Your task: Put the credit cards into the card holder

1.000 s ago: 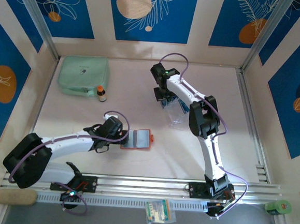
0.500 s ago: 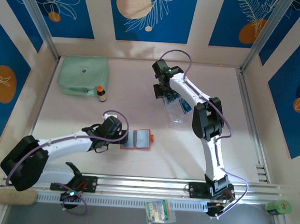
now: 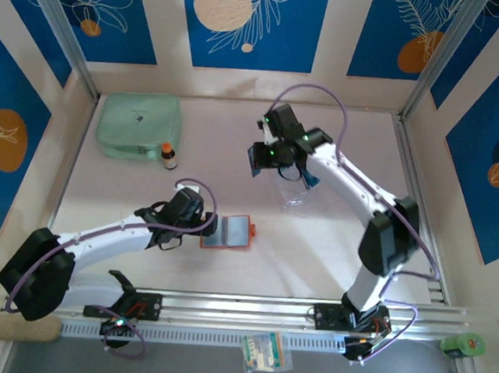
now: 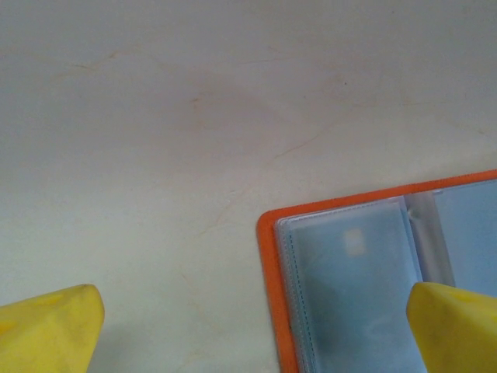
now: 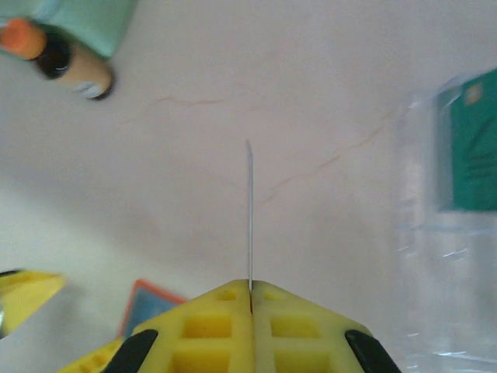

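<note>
1. The right jaws are pressed shut on a card (image 5: 249, 210). It stands edge-on out of the yellow fingertips (image 5: 210, 311) as a thin line, so its colour cannot be told. The left jaws are spread wide with nothing between them, their yellow fingertips (image 4: 50, 330) low over the table (image 4: 194, 116)
2. Since a second ago the right arm has risen off the clear box (image 3: 294, 190) and swung toward the left, and its elbow now sits further out to the right. The left arm and the wallet (image 3: 228, 232) lie where they were
3. The wallet lies open and flat near the middle of the table, just right of the left jaws. In the left wrist view one fingertip overlaps the wallet's near edge, but whether it touches cannot be told
4. A teal card (image 5: 470, 148) lies inside the clear box, to the right of the held card. Bare table lies between the held card and the wallet's corner (image 5: 151, 307)
5. A mint-green pouch (image 3: 139, 126) sits at the far left with a small brown bottle (image 3: 167, 155), orange-capped, just beside it. Both are well apart from the wallet
6. The wallet has an orange rim around pale bluish see-through pockets with stitched edges. The table is cream and smooth with faint hairline marks, and the box is thin glinting plastic
</note>
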